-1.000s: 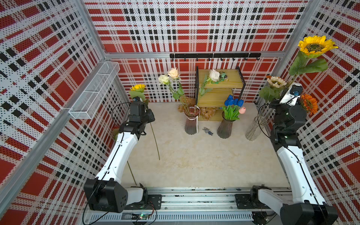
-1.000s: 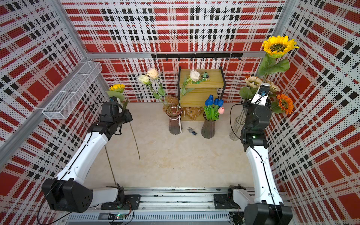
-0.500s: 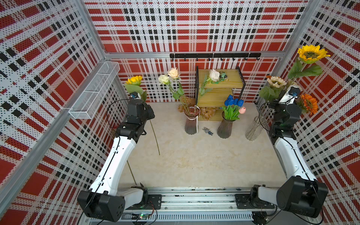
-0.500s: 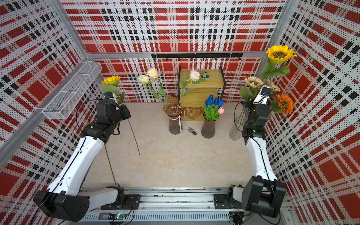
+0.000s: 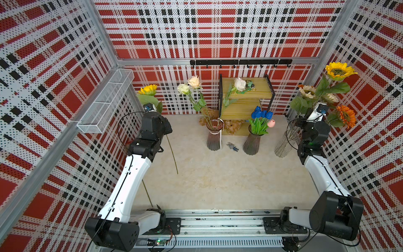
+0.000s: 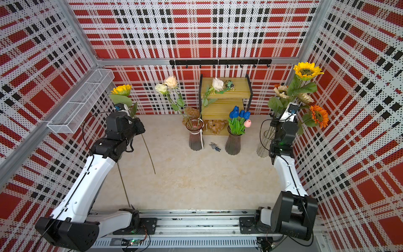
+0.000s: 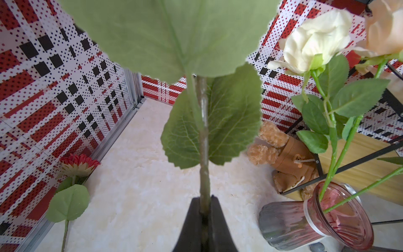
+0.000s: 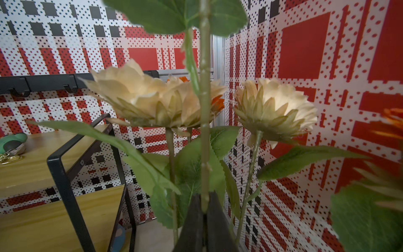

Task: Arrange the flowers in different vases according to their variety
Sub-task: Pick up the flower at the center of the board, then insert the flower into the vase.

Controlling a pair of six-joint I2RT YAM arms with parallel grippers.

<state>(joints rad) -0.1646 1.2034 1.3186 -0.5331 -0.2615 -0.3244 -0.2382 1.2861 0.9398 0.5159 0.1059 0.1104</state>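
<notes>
My left gripper [image 7: 205, 201] is shut on the stem [image 7: 204, 131] of a yellow sunflower [image 5: 149, 89] held upright at the back left; its lower stem [image 5: 172, 155] hangs free above the floor. My right gripper [image 8: 204, 197] is shut on the stem [image 8: 205, 87] of a tall yellow sunflower [image 5: 339, 70] above the clear vase [image 5: 284, 144], which holds cream sunflowers [image 5: 307, 91] and an orange one [image 5: 346, 115]. One purple vase [image 5: 214, 138] holds cream roses [image 5: 194, 81]. The other purple vase [image 5: 253, 141] holds blue and pink tulips [image 5: 261, 114]. A red sunflower [image 7: 77, 163] lies by the left wall.
A wooden shelf [image 5: 246, 96] stands against the back wall with brown plush toys [image 5: 234, 126] at its foot. A small figure [image 5: 233, 146] lies between the purple vases. A white wire basket [image 5: 104, 102] hangs on the left wall, a black hook rail [image 5: 239, 62] on the back wall.
The right arm has carried the tall yellow sunflower down and inward toward the clear vase. The left arm has shifted its yellow sunflower a little back and left.
</notes>
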